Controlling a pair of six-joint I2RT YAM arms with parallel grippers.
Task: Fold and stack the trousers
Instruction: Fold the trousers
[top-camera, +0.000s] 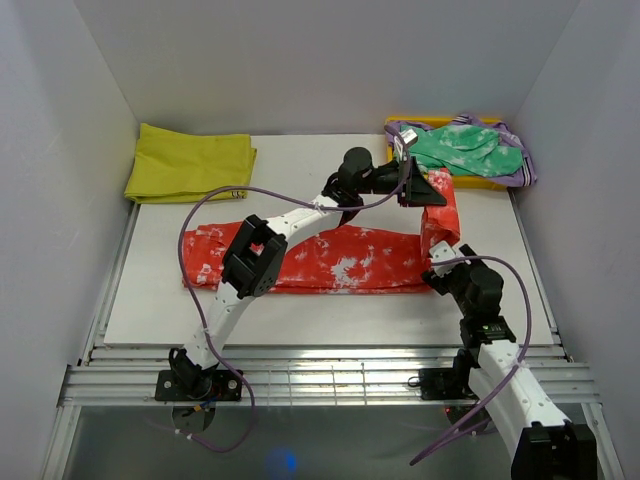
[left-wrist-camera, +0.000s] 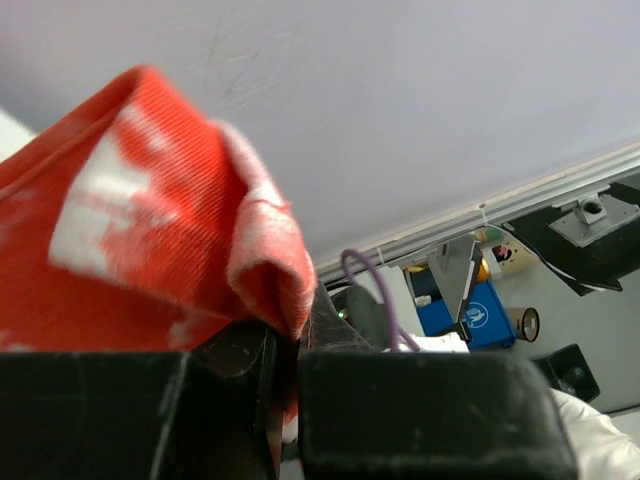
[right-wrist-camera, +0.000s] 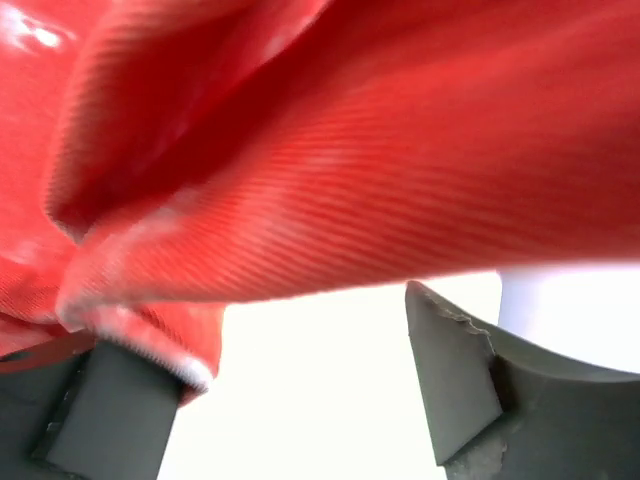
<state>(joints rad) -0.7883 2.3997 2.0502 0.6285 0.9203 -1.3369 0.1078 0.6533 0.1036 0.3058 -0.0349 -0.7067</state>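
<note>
Surface: one flat white table (top-camera: 300, 310), boxed in by plain pale walls (top-camera: 300, 60) on three sides, with ribbed metal rails (top-camera: 330, 380) along its near edge at the arm bases. Count: two arms, the left arm (top-camera: 250, 262) and the right arm (top-camera: 500, 370), each trailing one purple cable (top-camera: 290, 192); one pair of trousers (top-camera: 340, 258); one yellow cloth (top-camera: 185, 163); one green garment (top-camera: 465, 150). The left gripper (top-camera: 430, 190) reaches across to the far right part of the table. The green garment, white-mottled, lies just behind it, and the yellow cloth, folded flat, lies well off to its left by the far corner. We see the trousers as bright red-orange with white blotches, ribbed in weave, stretched in a long flat band that runs leftward from below this gripper, passing under the left arm. Their right end rises off the table up to it. From the left wrist, the left gripper (left-wrist-camera: 290, 370) has its fingers pressed together on a bunched fold of the trousers (left-wrist-camera: 120, 250), which spills up and to the left above them. The right gripper (top-camera: 437, 265) sits just nearer than the left one, at the foot of the raised cloth. From its wrist, the right gripper (right-wrist-camera: 290, 400) stands spread wide; the trousers (right-wrist-camera: 350, 150) hang over it and touch only the left finger (right-wrist-camera: 110, 425), with bare white table between the fingers.
</note>
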